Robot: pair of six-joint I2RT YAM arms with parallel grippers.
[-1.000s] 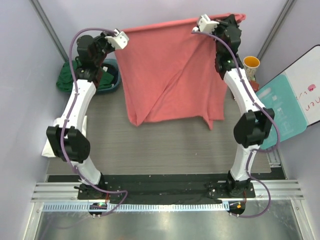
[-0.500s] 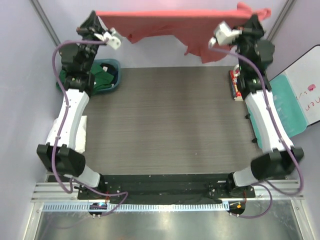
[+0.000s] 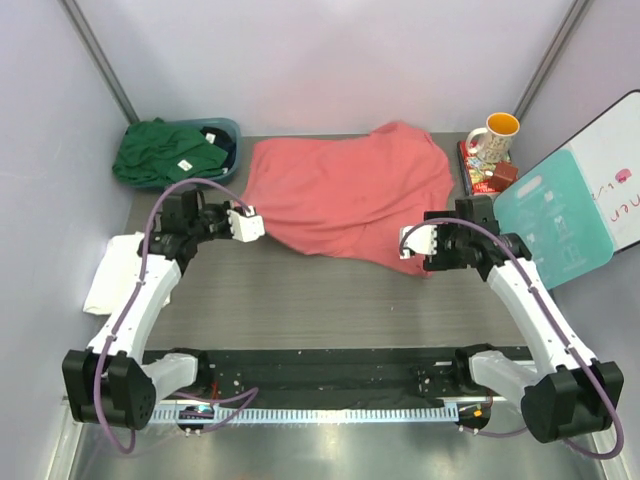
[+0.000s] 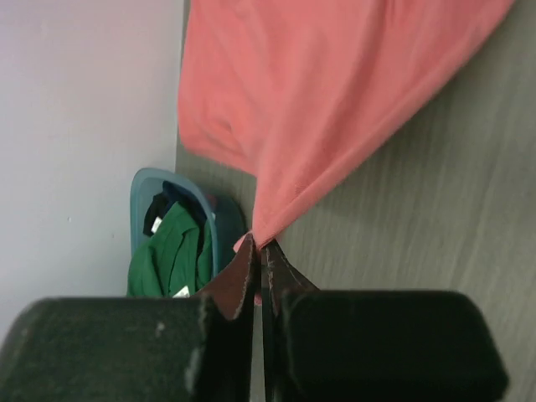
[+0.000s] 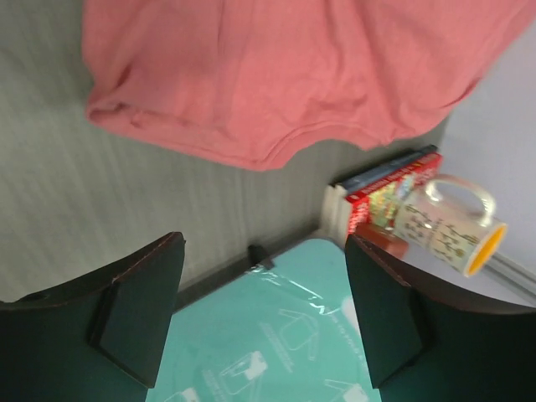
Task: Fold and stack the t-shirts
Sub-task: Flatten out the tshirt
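A coral-red t-shirt (image 3: 350, 195) is spread over the far half of the table (image 3: 330, 300), with the left gripper (image 3: 248, 224) set at its left edge and the right gripper (image 3: 410, 243) at its near right corner. A dark green t-shirt (image 3: 160, 150) is draped over a teal tub (image 3: 228, 133) at far left, and a white t-shirt (image 3: 112, 272) is laid at the table's left edge.

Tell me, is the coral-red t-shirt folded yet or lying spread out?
Spread out, not folded: the coral-red t-shirt lies open and rumpled across the table, with one corner pinched by the left gripper.
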